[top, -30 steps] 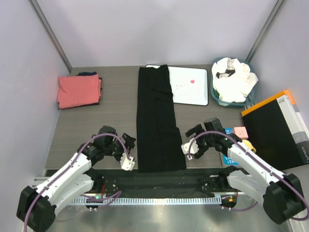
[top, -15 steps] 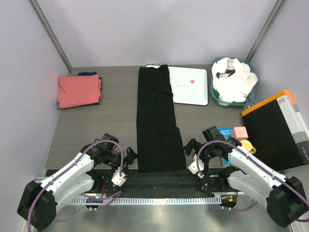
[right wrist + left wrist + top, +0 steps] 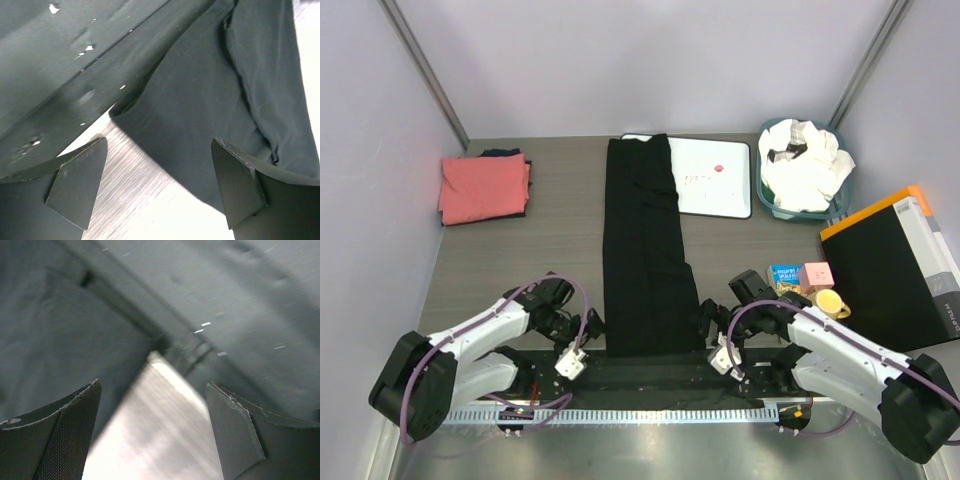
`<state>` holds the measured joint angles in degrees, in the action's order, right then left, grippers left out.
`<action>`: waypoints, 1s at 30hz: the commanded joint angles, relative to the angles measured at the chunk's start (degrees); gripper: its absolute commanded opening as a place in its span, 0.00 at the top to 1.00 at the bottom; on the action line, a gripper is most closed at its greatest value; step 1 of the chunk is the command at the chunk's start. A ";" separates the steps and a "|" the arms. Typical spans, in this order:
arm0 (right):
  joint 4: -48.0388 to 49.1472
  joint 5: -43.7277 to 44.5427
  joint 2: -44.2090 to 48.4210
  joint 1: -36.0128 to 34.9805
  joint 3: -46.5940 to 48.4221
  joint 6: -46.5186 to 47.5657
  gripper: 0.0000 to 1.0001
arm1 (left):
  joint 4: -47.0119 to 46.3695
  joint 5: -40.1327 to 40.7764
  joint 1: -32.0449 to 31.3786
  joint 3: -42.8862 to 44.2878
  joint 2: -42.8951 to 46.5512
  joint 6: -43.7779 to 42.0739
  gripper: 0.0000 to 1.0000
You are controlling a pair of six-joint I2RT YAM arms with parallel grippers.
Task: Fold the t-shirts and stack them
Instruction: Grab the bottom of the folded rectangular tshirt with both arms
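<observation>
The black t-shirt (image 3: 642, 250) lies as a long narrow strip down the middle of the table, its top end over the white board. Its near end reaches the table's front edge. My left gripper (image 3: 592, 326) is open, low at the strip's near left corner; its wrist view shows black cloth (image 3: 60, 330) just ahead of the jaws. My right gripper (image 3: 704, 320) is open, low at the near right corner; the cloth (image 3: 210, 110) lies just ahead of its jaws. A folded coral-pink t-shirt (image 3: 483, 187) lies at the far left. White t-shirts (image 3: 805, 165) fill a basket.
A white board with black rim (image 3: 717, 177) lies at the back centre, partly under the black shirt. A teal basket (image 3: 767, 200) stands at the back right. A black and orange box (image 3: 895, 265) lies at the right, with small cards and a yellow object (image 3: 825, 299) beside it.
Both grippers have moved down toward the table's front edge and inward to the near corners of the black strip. The shirt has not moved.
</observation>
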<state>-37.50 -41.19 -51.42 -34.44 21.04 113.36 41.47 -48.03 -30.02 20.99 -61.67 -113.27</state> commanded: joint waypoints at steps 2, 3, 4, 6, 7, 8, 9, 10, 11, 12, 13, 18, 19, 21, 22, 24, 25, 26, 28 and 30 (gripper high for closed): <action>4.45 0.85 -1.75 -2.04 -1.09 -2.09 0.09 | -8.86 -2.86 -0.21 3.00 -0.82 -15.15 0.16; 4.71 0.93 -1.76 -2.21 -1.17 -2.09 0.09 | -9.56 -2.95 -0.21 3.09 -0.91 -14.79 0.16; 4.89 1.02 -1.67 -2.30 -1.17 -2.27 0.09 | -9.66 -2.95 -0.21 3.18 -1.52 -14.96 0.16; 4.98 1.20 -2.02 -2.65 -1.17 -2.62 0.10 | -10.01 -3.38 -0.21 3.61 -2.40 -15.75 0.16; 4.98 1.29 -1.85 -2.74 -1.17 -2.71 0.10 | -10.01 -3.73 -0.21 3.79 -3.53 -16.01 0.16; 4.98 1.29 -1.84 -2.83 -1.17 -2.88 0.11 | -10.01 -4.00 -0.30 4.05 -4.33 -16.88 0.16; 4.89 1.29 -1.84 -3.00 -1.17 -3.14 0.11 | -10.01 -4.26 -0.48 4.23 -5.03 -17.59 0.16; 4.71 1.29 -1.84 -3.09 -1.17 -3.15 0.11 | -10.10 -4.44 -0.56 4.23 -5.74 -18.20 0.17; 4.54 1.37 -1.84 -3.18 -1.17 -3.15 0.11 | -10.18 -4.53 -0.74 4.93 -7.31 -18.56 0.16; 4.36 1.37 -1.84 -3.36 -1.09 -3.23 0.11 | -10.53 -4.96 -1.09 5.37 -8.11 -18.48 0.17; 3.84 1.37 -1.84 -3.36 -1.09 -3.23 0.11 | -10.71 -5.14 -1.35 6.50 -9.68 -18.30 0.18; 2.25 1.11 -1.58 -3.62 -1.00 -3.32 0.11 | -11.59 -5.67 -2.85 8.89 -13.56 -18.99 0.20; 2.16 1.11 -1.49 -3.71 -1.00 -3.58 0.12 | -11.76 -5.67 -3.02 9.24 -13.91 -18.83 0.20; 1.55 1.02 -1.14 -3.71 -1.00 -3.67 0.12 | -12.20 -5.58 -3.73 9.50 -14.53 -18.48 0.21; 1.20 0.94 -1.05 -3.80 -0.91 -3.59 0.13 | -12.21 -5.50 -3.90 9.68 -14.71 -18.30 0.21; 0.50 0.67 -0.70 -3.88 -0.91 -3.59 0.16 | -12.56 -5.49 -4.25 9.68 -14.88 -18.12 0.21; 0.23 0.58 -0.44 -3.88 -0.91 -3.59 0.19 | -12.47 -5.49 -4.43 9.42 -14.88 -18.04 0.21; 0.06 0.41 -0.44 -3.97 -0.91 -3.67 0.21 | -12.56 -5.49 -4.78 9.42 -14.80 -17.86 0.21; -0.38 -0.03 -0.17 -4.15 -1.09 -3.76 0.25 | -12.65 -5.49 -5.05 9.07 -14.80 -17.60 0.22; -0.47 -0.12 0.18 -4.41 -1.26 -3.94 0.28 | -13.00 -5.49 -5.49 8.72 -14.62 -17.51 0.24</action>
<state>-35.07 -39.97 -52.34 -38.09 20.78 110.37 35.46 -52.77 -35.07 28.05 -76.44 -112.71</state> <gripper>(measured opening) 0.747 0.782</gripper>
